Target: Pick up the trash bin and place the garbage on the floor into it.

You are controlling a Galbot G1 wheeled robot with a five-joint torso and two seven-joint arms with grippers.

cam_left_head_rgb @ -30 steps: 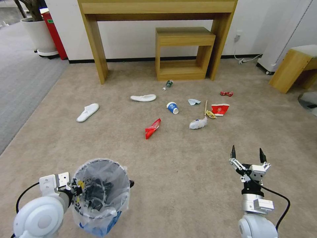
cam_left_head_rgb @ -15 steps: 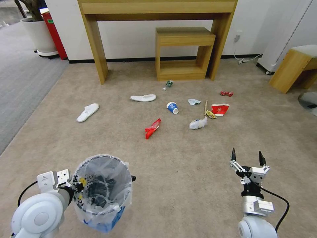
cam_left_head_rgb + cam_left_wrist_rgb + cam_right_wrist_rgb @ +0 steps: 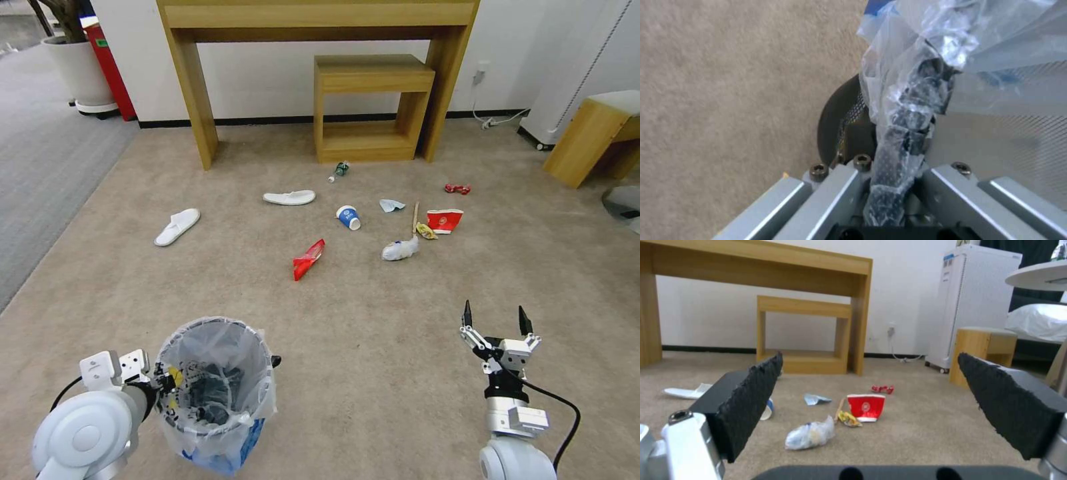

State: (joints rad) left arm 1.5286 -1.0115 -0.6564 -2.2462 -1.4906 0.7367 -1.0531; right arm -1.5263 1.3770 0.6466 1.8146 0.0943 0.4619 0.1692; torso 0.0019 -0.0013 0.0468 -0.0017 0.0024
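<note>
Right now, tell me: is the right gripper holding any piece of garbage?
No. The right gripper hangs open and empty above the floor, with the red paper cup lying beyond it.

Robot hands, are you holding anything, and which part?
The left gripper holds the trash bin by its bag-covered rim. The right gripper is open, holding nothing.
</note>
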